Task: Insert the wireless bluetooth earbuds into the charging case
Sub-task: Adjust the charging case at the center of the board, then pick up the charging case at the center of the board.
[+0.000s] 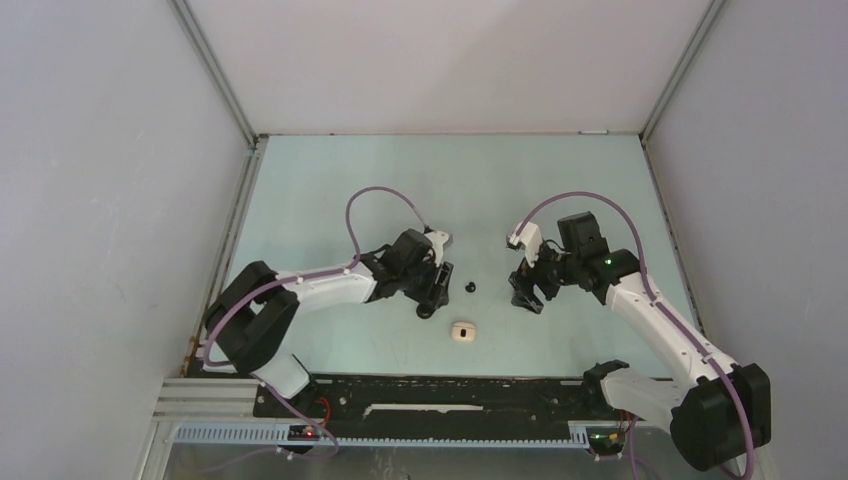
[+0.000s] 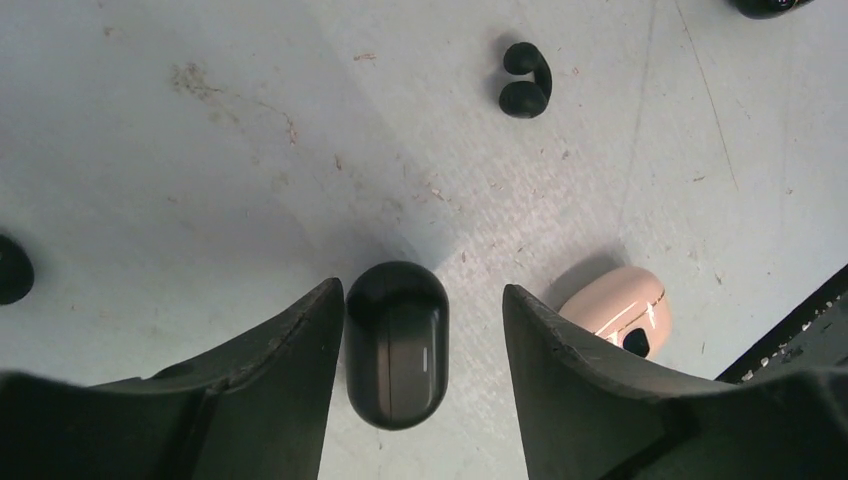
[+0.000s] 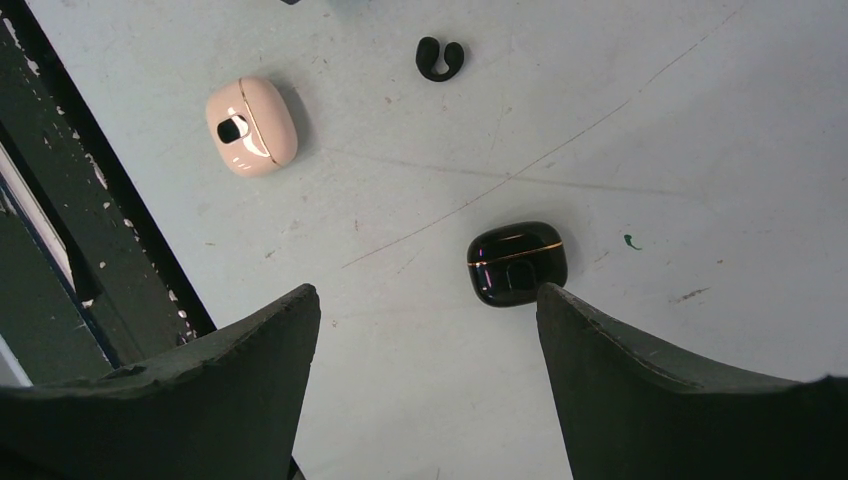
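Got the left gripper spread wide around a matte black case, not clamped, the right gripper open and empty beside a glossy black case, one black earbud loose on the table between them, cream case near the dark front rail, and open table behind.

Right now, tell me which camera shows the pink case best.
The right wrist view: the pink case lies whole and unobstructed, its gold seam and dark spot clear. The left wrist view shows it partly hidden at the lower right. The top view shows only a small pale blob.
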`<state>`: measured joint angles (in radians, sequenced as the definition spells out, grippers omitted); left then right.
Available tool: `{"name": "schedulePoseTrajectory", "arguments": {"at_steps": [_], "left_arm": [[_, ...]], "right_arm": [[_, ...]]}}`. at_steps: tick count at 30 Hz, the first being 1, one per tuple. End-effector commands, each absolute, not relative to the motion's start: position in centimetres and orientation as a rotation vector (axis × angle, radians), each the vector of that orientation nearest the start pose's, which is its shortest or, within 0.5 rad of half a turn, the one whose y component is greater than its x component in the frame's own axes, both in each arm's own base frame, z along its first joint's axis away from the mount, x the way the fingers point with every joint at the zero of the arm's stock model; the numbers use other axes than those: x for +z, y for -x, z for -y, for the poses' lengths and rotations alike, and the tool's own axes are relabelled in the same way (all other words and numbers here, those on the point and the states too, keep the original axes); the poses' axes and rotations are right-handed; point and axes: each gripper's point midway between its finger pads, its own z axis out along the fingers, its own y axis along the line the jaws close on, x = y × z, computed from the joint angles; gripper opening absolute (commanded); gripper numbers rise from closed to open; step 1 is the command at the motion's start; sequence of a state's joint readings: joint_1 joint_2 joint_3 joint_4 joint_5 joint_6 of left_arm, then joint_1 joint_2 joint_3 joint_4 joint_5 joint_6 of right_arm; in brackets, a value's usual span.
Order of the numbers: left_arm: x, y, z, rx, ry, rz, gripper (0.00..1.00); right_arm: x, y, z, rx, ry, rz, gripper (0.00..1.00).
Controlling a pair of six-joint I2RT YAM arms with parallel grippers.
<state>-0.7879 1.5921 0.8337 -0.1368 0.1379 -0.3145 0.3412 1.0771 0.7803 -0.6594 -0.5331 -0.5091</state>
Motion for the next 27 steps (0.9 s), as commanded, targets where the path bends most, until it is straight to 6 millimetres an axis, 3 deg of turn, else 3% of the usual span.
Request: {"name": "schedulePoseTrajectory", "arguments": {"at_steps": [1,6,12,19,24,27], "left_arm": [[6.1,-23.9,29.0,-0.651,-0.623,-2.388,0.66],[5.7,-24.0,26.8,-0.418,-0.595,-2.414,0.66],[3.9,-22.9,26.4,-0.312,-0.651,-2.467,0.64],[2.2,-21.6,26.5,-0.236,-0.761,-2.488,0.57],[2.1,-21.1,27.8,-0.242,-0.850,-2.451,0.49],[2.3,-20.7,28.4,-0.212,-0.925,-2.411,0.41]], "right_arm": [[12.0,-21.5,-15.3,0.593,1.206,-2.103,0.82],[12.1,-21.4,-15.3,0.602,1.204,-2.100,0.82],[12.2,-21.3,-15.3,0.606,1.203,-2.101,0.82],[12.3,-21.3,-15.3,0.614,1.196,-2.100,0.82],[12.3,-21.5,-15.3,0.611,1.180,-2.108,0.82],[13.4,-22.7,-15.2,0.601,1.035,-2.148,0.82]]}}
